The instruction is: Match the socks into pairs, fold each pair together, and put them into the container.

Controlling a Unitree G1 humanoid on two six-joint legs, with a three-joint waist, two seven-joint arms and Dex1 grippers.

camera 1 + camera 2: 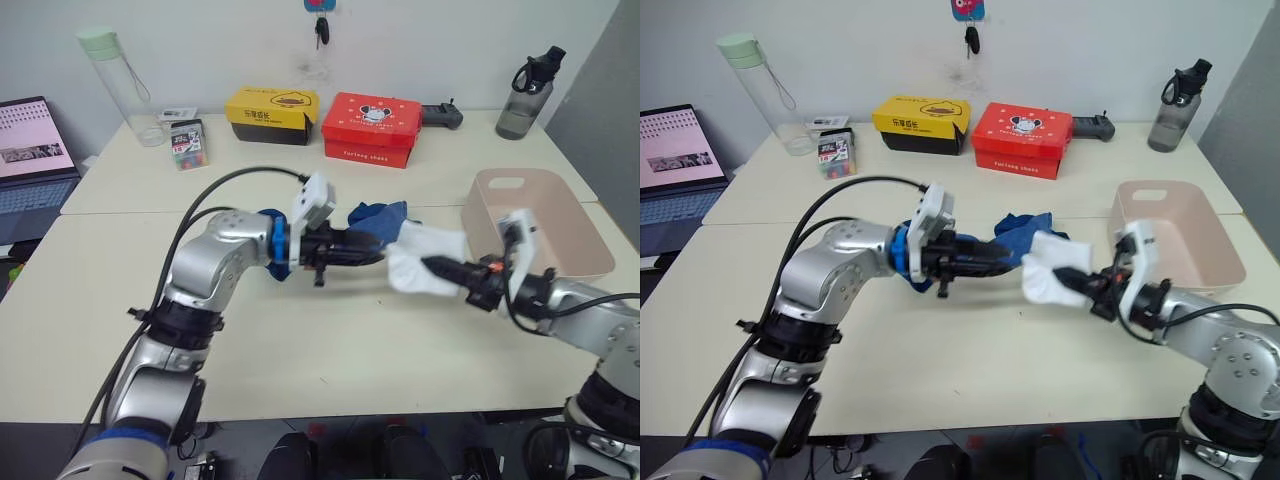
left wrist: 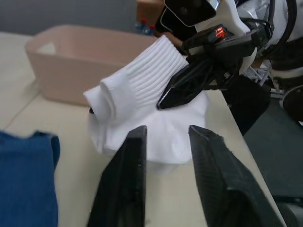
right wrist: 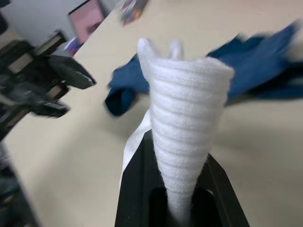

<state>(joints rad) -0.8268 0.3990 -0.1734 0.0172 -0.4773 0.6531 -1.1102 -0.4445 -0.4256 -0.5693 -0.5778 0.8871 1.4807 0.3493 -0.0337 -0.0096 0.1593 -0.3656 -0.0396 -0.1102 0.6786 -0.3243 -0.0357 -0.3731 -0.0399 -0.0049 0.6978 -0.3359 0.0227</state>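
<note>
While right end effector (image 1: 432, 266) pinches white sock (image 1: 425, 255) beside container (image 1: 560, 215), left end effector (image 1: 378, 251) open, table edge near

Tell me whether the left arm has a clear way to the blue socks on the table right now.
Probably yes. The left gripper is open and holds nothing, and the blue socks lie on the table just beside its fingers. The white sock, pinched by the right gripper, sits ahead of it, not between.
</note>
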